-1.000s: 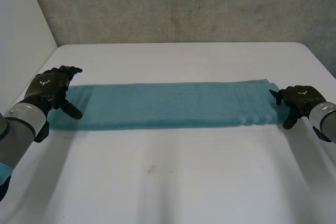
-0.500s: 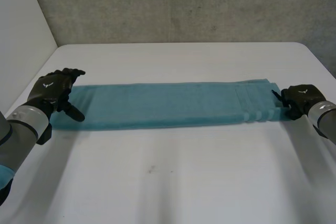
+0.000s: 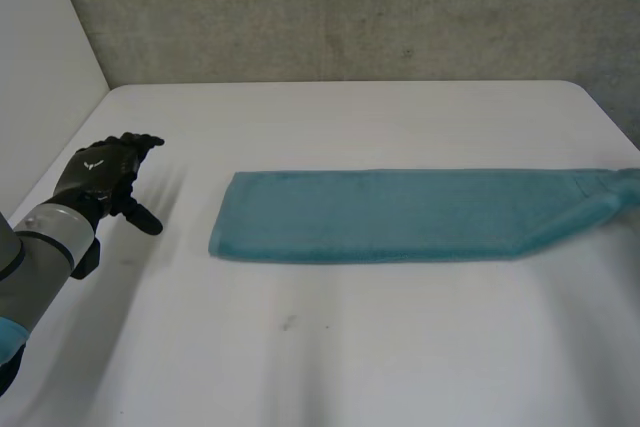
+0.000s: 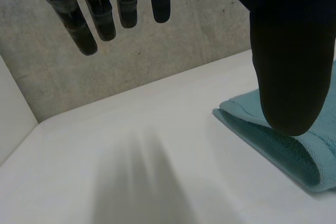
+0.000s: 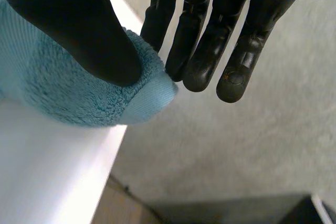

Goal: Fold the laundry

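Count first: we find one teal towel [image 3: 400,215], already narrowed to a long strip, on one white table [image 3: 330,357], with two hands at work. The towel's long axis runs side to side across the table, from the robot's left to its right, and its right-hand end narrows to a drawn-out corner at the table's right side. In the right wrist view the right hand [image 5: 202,30] pinches that corner between thumb and fingers, close to the table's edge, so we log it as closed on the towel. The left hand [image 3: 100,175] hovers over bare table with its fingers straight and spread and nothing between them and the thumb (open, empty). The relation that matters for us: the towel's free end lies to the right of the left hand, apart from it, with bare table between. The left hand is the nearer one to that end. Our judgement: an end-to-end fold along the long axis needs only the held end carried over to the free end, so the left hand can stay where it is.
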